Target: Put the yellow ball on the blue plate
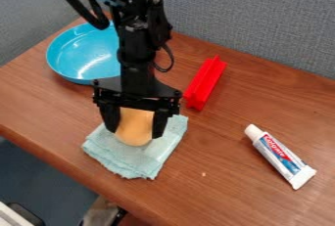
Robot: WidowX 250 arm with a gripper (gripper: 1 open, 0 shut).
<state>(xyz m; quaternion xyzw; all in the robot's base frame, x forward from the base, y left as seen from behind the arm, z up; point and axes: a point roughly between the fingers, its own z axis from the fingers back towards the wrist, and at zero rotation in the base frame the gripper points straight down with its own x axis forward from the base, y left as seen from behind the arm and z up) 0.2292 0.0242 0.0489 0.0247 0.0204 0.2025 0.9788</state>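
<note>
You have the yellow ball (pixel 132 128) sitting on a pale teal cloth (pixel 131 148) close to the front edge of the desk (pixel 262 103); the end effector (pixel 133 122) points straight down over it, its two dark fingers (pixel 160 124) spread wide and standing one on each side of the ball; from this view you cannot tell whether the fingers touch it, and the ball rests on the cloth rather than hanging from them. The ball looks slightly egg-shaped, with its long axis roughly upright; its top is hidden under the end effector's body.

Around it: a red block (pixel 205 81) lies just behind and to the right of the arm, its length running from the front toward the back edge of the desk; a toothpaste tube (pixel 280 155) lies well apart near the right front edge, white with red and blue print, cap end toward the back. The blue plate (pixel 81 54) sits at the back left corner of the desk, well apart from the ball, its hollow bare; the arm's black column stands between ball and plate and covers a little of the plate's right rim.

Count: one ball; one plate; one cloth; one red block; one tube.
</note>
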